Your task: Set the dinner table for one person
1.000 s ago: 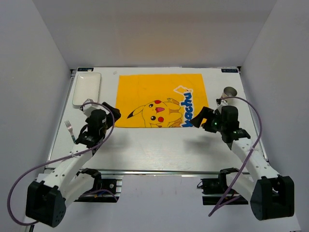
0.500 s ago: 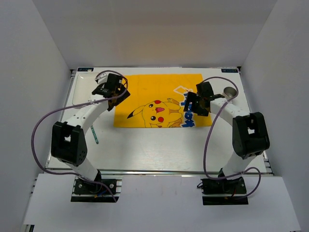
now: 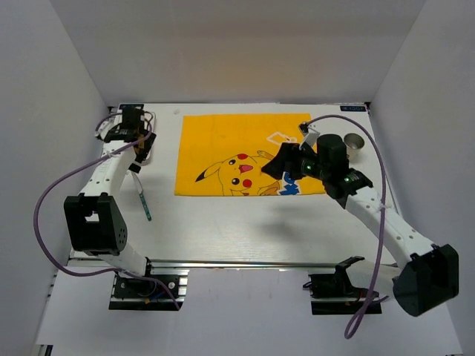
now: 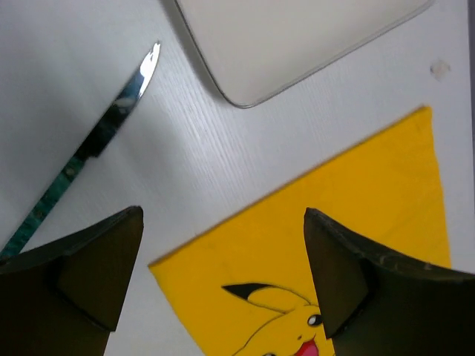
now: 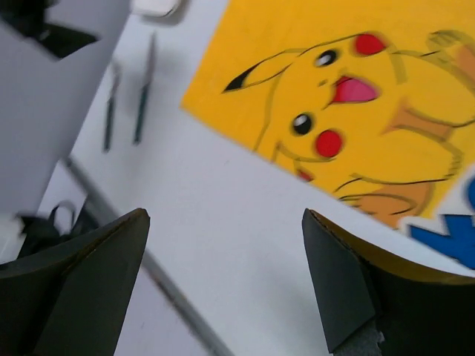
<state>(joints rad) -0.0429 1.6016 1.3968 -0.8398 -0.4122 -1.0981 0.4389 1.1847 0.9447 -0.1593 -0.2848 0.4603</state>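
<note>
Yellow cartoon-printed placemat (image 3: pixel 223 141); white table (image 3: pixel 223 222); perhaps teal-handled knife (image 4: pixel 85 152).

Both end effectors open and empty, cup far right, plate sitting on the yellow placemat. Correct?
Not quite: the plate is off the placemat, on the bare dinner table beside its far-left corner, as the left wrist view shows. The left end effector and right end effector are open and empty, and the cup is far right.

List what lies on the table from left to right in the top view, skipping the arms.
teal-handled knife → yellow Pikachu placemat → small metal cup. The white plate is left out because it overlaps the knife's span at the left edge.
</note>
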